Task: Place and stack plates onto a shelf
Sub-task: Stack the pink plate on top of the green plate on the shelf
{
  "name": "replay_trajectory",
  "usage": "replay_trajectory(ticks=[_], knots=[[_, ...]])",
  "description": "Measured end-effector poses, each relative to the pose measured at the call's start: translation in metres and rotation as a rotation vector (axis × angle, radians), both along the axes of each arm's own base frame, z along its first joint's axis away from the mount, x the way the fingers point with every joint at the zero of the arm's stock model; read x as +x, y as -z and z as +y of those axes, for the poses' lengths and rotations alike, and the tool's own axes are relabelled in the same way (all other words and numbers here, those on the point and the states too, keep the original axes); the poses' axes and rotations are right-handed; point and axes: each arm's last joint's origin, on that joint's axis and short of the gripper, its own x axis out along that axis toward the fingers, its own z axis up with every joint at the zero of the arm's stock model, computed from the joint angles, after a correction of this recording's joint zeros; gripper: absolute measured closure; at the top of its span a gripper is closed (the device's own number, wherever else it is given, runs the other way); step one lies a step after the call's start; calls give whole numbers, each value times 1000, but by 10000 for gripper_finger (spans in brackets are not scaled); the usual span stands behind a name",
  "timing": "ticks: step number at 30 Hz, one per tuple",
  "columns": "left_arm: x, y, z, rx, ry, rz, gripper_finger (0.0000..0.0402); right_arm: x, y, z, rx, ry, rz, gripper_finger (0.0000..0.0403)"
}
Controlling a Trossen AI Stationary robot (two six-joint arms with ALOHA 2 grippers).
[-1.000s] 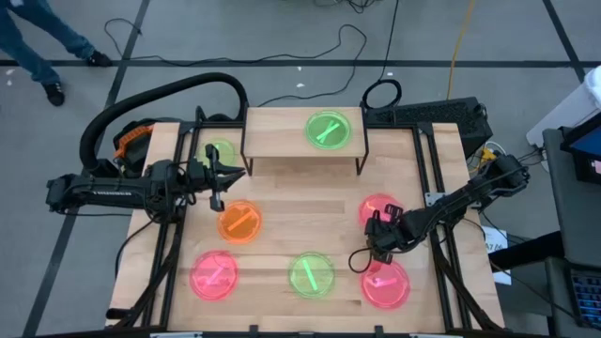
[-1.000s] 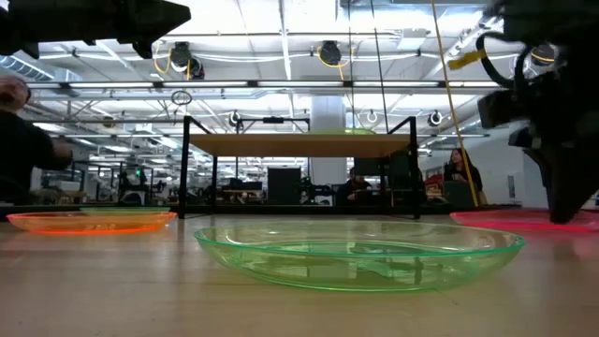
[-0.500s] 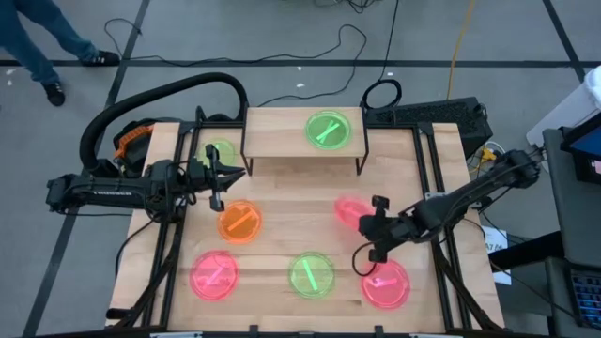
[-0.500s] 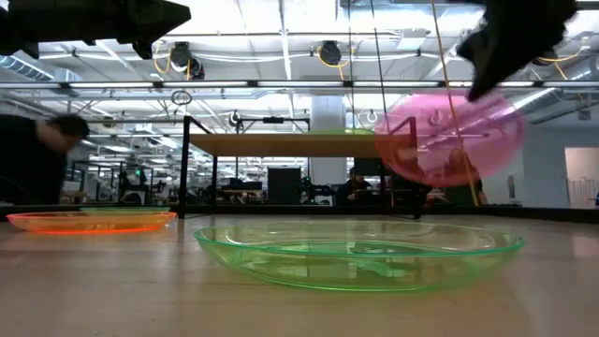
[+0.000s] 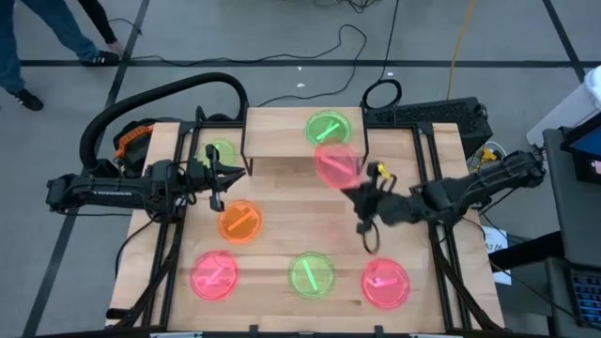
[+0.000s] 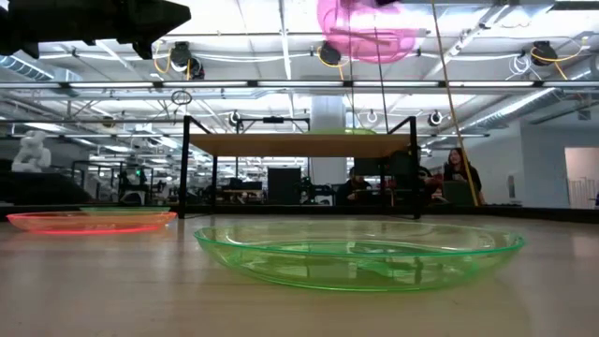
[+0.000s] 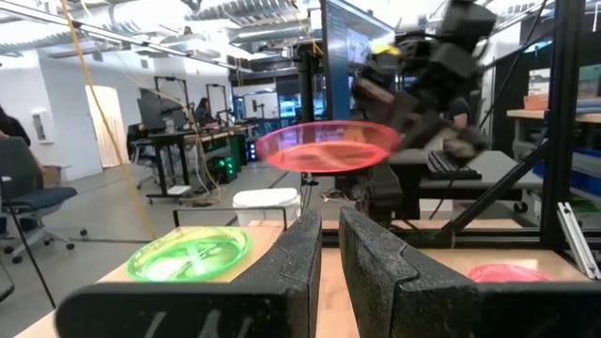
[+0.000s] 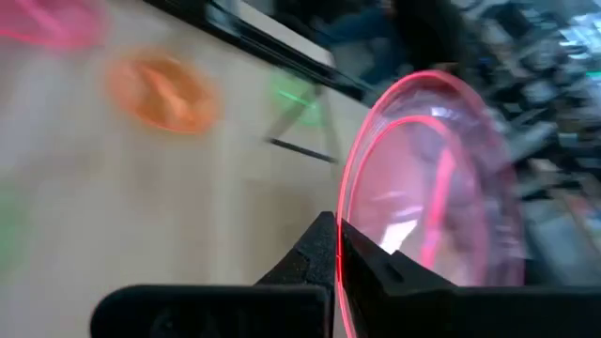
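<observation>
My right gripper (image 5: 351,190) is shut on a neon pink plate (image 5: 335,166), held in the air just in front of the shelf (image 5: 280,131), above the level of its board (image 6: 299,143). One green plate (image 5: 326,129) lies flat on the shelf. On the table lie an orange plate (image 5: 240,222), a pink plate (image 5: 214,275), a green plate (image 5: 311,274), another pink plate (image 5: 386,283) and a green plate (image 5: 221,152) left of the shelf. My left gripper (image 5: 223,176) hovers shut over the table's left side, holding nothing. My right gripper pinches the pink plate's rim (image 8: 344,242) between its two fingers, at the edge nearest the arm. The fingers come roughly level from the table's right side. The plate is lifted clear, a little tilted, and sticks out beyond the fingertips (image 7: 329,147).
The shelf's thin black legs (image 5: 360,160) stand close beside the held plate. Black frame rails run along the table's left and right edges (image 5: 434,188). Bare wood lies in the table's middle (image 5: 300,216). A person walks on the floor beyond the far left corner (image 5: 19,56).
The right gripper has lifted the pink plate off the table's right side and carried it up and toward the far edge and left, to the front of the shelf. The plate went from flat on the table, through a steep tilt, to nearly level and high up.
</observation>
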Motion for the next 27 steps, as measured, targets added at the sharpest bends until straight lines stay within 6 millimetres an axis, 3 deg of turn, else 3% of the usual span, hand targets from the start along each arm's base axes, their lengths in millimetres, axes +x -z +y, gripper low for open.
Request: replay_trajectory(ticks=[5,10,16,22,27], knots=[[0,0,0,1,0,-2,353,9,-5,-49,-86,140,13,403],[0,-1,0,1,0,-6,353,17,-2,-93,-34,145,12,403],[0,-1,0,25,-6,-7,353,39,19,-136,-10,119,45,403],[0,-1,0,27,-6,-11,353,53,45,-167,31,129,113,403],[0,-1,0,28,-6,-10,353,56,58,-181,80,133,133,403]])
